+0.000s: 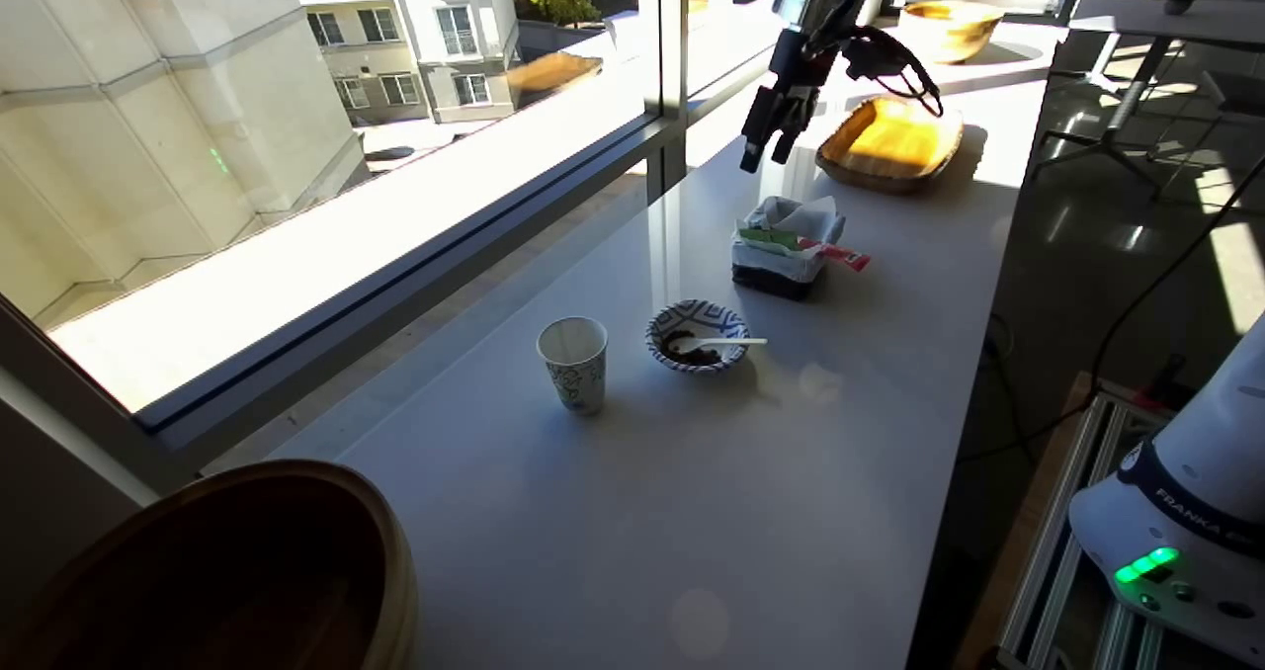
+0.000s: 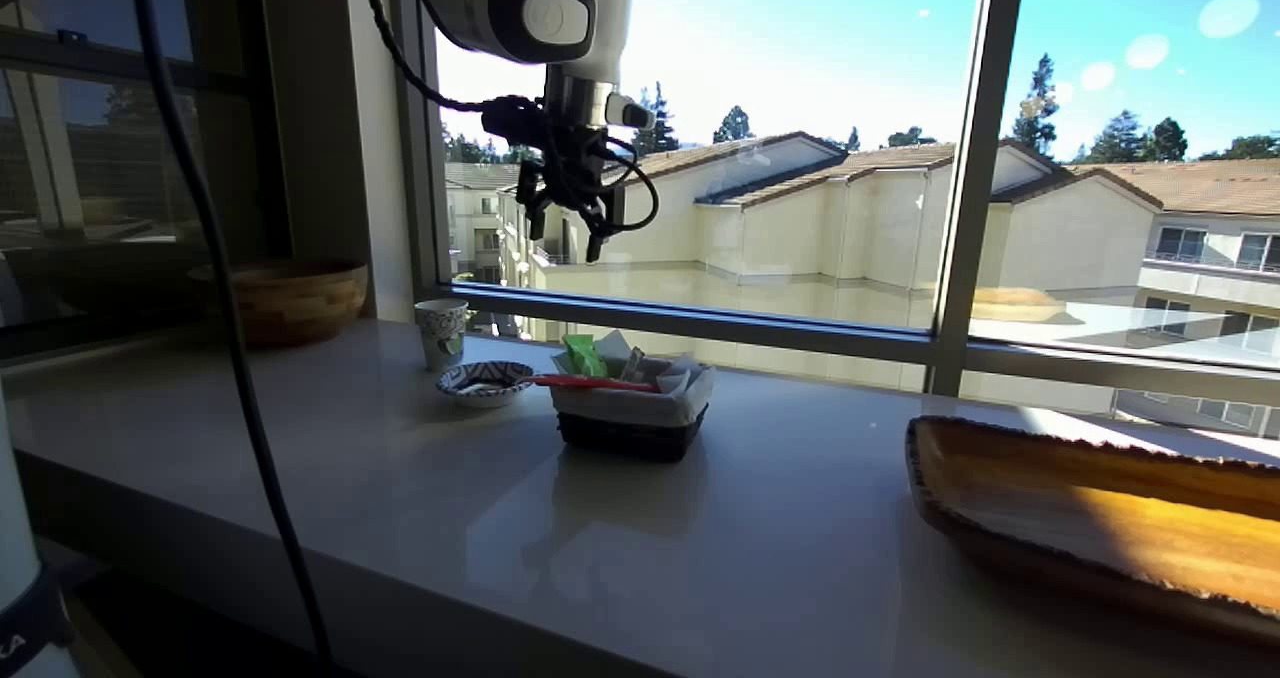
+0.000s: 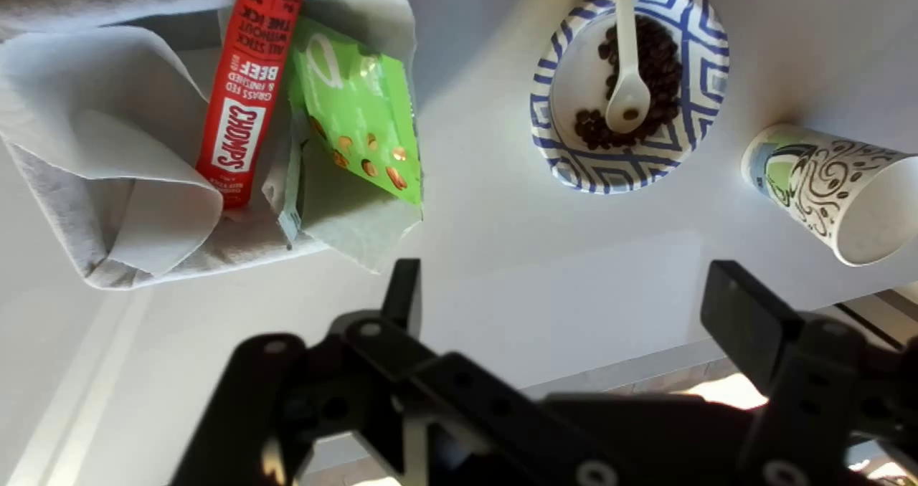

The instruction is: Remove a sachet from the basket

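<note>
Nearest the wrist camera: gripper (image 3: pixel 566 303), jaws wide apart. Next, red stick (image 3: pixel 252 88) in the basket (image 2: pixel 625 436), reading "CHOMPS", "GRASS FED & FINISHED BEEF", "ALL STICK WITHOUT THE ICK" and "ZERO". Beside it, also in the basket, sits a green sachet (image 3: pixel 366 110), nut-printed, brand unreadable. Farther: bowl (image 3: pixel 706 70) of beans (image 3: pixel 660 70), patterned cup (image 3: pixel 825 178), tabletop (image 3: pixel 495 271).
</note>
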You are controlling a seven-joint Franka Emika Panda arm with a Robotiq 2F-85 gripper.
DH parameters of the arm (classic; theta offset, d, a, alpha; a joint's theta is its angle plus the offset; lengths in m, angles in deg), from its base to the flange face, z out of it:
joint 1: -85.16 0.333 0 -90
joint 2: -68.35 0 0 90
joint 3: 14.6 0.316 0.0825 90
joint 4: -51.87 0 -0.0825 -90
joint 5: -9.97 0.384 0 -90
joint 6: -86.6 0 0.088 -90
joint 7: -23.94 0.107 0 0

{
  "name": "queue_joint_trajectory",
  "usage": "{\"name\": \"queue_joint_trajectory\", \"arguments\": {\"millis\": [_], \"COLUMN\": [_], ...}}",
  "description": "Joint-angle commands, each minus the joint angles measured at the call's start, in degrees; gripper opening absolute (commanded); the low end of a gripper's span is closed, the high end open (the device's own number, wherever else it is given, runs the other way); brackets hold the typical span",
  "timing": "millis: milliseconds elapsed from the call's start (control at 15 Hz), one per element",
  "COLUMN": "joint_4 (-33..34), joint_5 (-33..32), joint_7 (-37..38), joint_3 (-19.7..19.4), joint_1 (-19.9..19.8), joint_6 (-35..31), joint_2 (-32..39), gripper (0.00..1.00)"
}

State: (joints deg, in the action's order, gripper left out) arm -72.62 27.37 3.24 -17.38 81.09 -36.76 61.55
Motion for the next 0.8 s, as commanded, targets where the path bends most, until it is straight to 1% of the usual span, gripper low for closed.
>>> {"name": "queue_joint_trajectory", "arguments": {"millis": [0, 200, 400, 733], "joint_4": [-0.37, 0.23, 1.33, 2.8], "joint_5": [2.89, 3.85, 4.83, 4.23], "joint_7": [-4.21, -8.3, -11.32, -13.24], "joint_3": [-2.87, -4.71, -5.77, -5.63], "joint_1": [0.02, -0.55, -1.23, -2.89], "joint_6": [-0.14, 0.04, 0.84, -0.43], "joint_2": [0.95, 2.94, 5.62, 10.72], "gripper": [1.0, 1.0, 1.0, 1.0]}}
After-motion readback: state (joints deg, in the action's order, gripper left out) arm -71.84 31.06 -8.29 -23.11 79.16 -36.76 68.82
